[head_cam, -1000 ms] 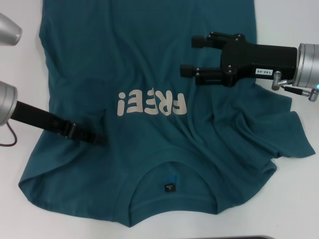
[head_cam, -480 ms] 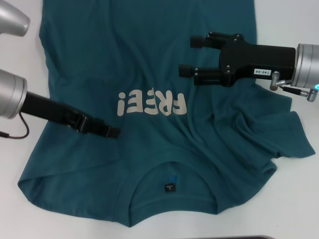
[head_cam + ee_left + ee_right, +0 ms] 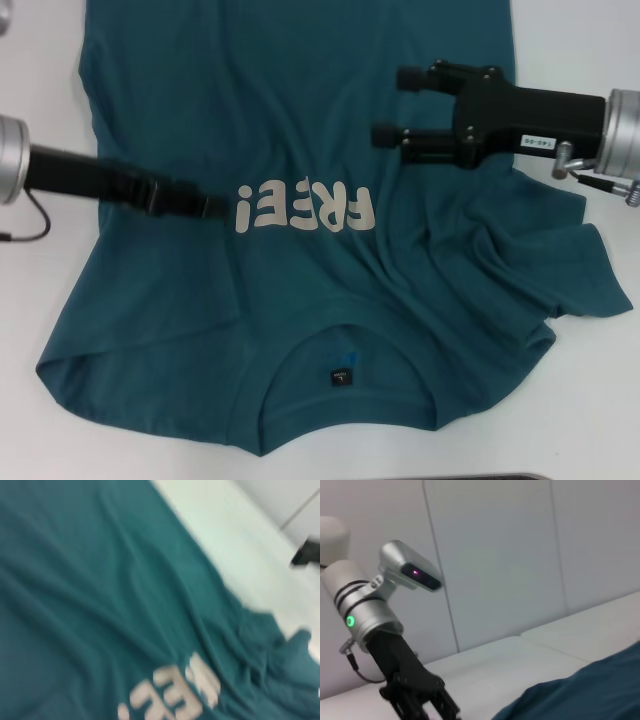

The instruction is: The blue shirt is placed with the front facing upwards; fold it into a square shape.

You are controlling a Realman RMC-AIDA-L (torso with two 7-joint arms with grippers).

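The blue shirt (image 3: 300,300) lies spread front up on the white table (image 3: 580,40), collar and black neck label (image 3: 341,377) toward me. Its cream "FREE!" lettering (image 3: 302,208) is at the middle. The right sleeve (image 3: 570,270) is rumpled and the left sleeve (image 3: 90,360) lies flatter. My left gripper (image 3: 218,207) reaches in from the left, low over the chest, its tip just beside the lettering. My right gripper (image 3: 395,106) hovers open over the shirt's right side, beyond the lettering, holding nothing. The left wrist view shows creased fabric (image 3: 100,605) and the lettering (image 3: 172,695).
Bare white table (image 3: 40,300) borders the shirt on both sides. A dark strip (image 3: 480,477) runs along the near edge. The right wrist view shows my left arm (image 3: 370,615) before a pale wall, with a shirt edge (image 3: 590,690) on the table.
My left gripper has swung from the shirt's lower left chest away from me, up to the edge of the lettering. The right gripper has shifted slightly right. The shirt lies the same.
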